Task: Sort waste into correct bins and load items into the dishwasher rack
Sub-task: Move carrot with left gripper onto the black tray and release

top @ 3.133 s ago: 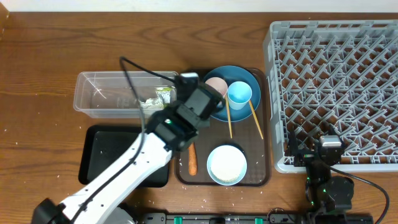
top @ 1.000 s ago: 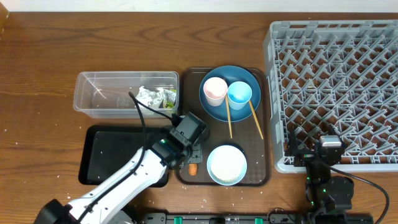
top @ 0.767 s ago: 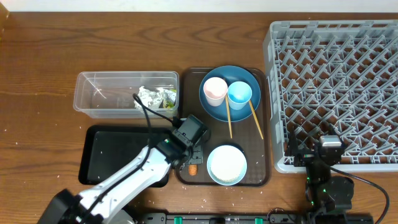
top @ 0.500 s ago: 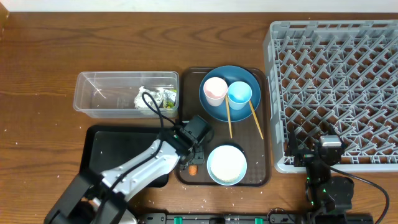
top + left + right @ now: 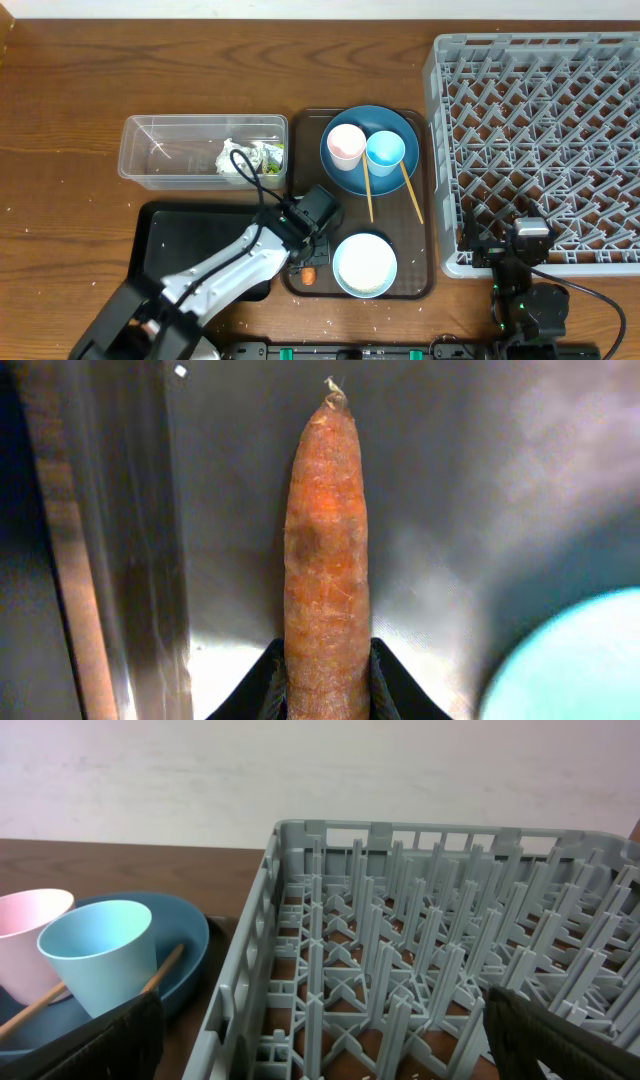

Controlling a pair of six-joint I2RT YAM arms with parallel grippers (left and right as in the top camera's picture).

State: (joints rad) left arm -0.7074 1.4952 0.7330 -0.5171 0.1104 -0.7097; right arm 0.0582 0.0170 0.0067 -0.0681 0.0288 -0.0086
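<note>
My left gripper point(image 5: 309, 256) is low over the brown serving tray and shut on the orange carrot point(image 5: 325, 550). The carrot lies lengthwise between the fingers point(image 5: 322, 665), and its tip shows in the overhead view point(image 5: 308, 277). The crumpled wrapper point(image 5: 248, 160) lies in the clear tub point(image 5: 160, 165). The black tray point(image 5: 190, 250) sits below the tub. The blue plate point(image 5: 345, 178) holds the pink cup point(image 5: 347, 146) and the light-blue cup point(image 5: 385, 152). The pale bowl point(image 5: 364, 264) is right of the carrot. My right gripper point(image 5: 527, 235) is open and empty at the front edge of the dishwasher rack point(image 5: 540, 120).
Two wooden chopsticks point(image 5: 367, 195) lean across the plate onto the brown serving tray point(image 5: 425, 230). White rice grains dot the brown serving tray and the table near it. In the right wrist view the rack point(image 5: 420, 970) fills the foreground, with both cups point(image 5: 95, 960) to its left.
My left gripper left the wrapper in the clear tub, came down to the front of the serving tray and closed round the carrot. The right arm has not moved.
</note>
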